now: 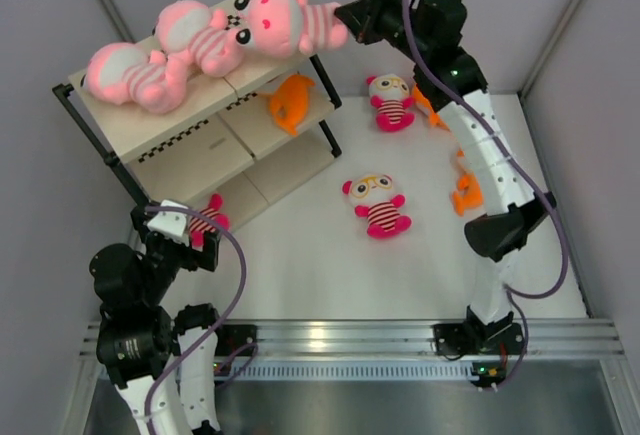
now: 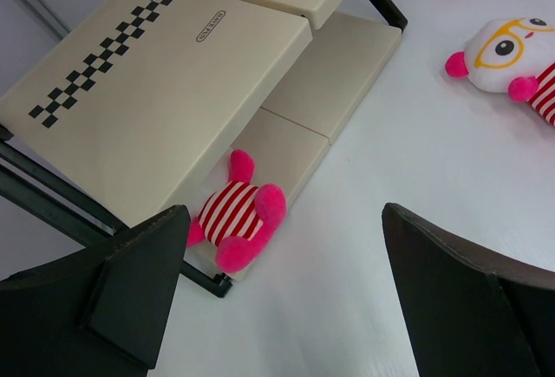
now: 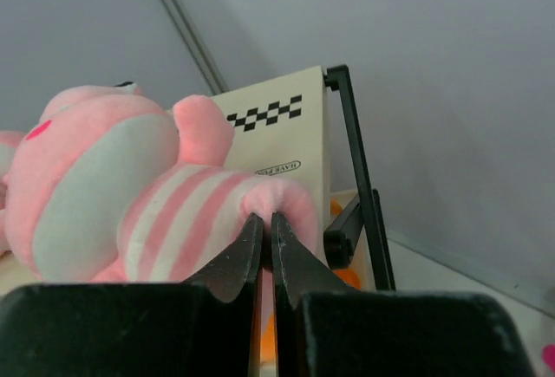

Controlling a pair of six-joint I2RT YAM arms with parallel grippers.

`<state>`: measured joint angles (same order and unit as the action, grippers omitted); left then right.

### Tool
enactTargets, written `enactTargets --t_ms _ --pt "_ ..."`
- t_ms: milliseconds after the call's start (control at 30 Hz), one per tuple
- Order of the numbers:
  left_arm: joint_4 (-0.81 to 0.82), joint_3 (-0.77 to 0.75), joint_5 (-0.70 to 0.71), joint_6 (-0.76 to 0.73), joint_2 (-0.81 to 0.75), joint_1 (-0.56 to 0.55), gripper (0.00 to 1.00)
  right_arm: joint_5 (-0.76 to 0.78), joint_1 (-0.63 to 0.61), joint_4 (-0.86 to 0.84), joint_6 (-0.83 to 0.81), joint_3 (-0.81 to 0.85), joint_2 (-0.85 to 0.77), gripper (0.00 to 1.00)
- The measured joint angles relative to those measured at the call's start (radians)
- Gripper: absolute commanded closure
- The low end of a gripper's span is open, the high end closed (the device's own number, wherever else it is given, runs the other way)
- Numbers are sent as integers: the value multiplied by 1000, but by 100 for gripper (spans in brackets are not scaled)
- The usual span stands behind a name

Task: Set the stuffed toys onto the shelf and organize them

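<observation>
The shelf [image 1: 215, 135] stands at the far left. Two pale pink striped toys [image 1: 150, 70] lie on its top board. My right gripper [image 1: 345, 20] is shut on the leg of a third pale pink toy [image 1: 285, 23], holding it over the top board's right end; the wrist view shows the pinch [image 3: 267, 221] on this toy [image 3: 130, 195]. An orange fish [image 1: 290, 100] lies on the middle board. A magenta striped doll [image 2: 238, 212] lies on the bottom board's near end. My left gripper [image 2: 282, 299] is open and empty above the table near it.
Two magenta striped dolls lie on the white table, one in the middle [image 1: 378, 205], one further back [image 1: 390, 100]. Orange fish toys lie beside the right arm [image 1: 465, 193] and behind it [image 1: 428, 105]. Grey walls close in the sides.
</observation>
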<state>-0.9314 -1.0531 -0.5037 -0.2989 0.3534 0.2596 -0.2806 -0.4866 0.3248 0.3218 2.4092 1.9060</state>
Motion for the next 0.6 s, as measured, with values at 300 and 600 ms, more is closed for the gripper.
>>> enactTargets --t_ms 300,600 --pt "0 0 1 17 -17 0 1 127 -32 -159 214 -89 35 100" --pt "1 0 3 18 -18 -6 1 232 -37 -257 275 -180 -105 100"
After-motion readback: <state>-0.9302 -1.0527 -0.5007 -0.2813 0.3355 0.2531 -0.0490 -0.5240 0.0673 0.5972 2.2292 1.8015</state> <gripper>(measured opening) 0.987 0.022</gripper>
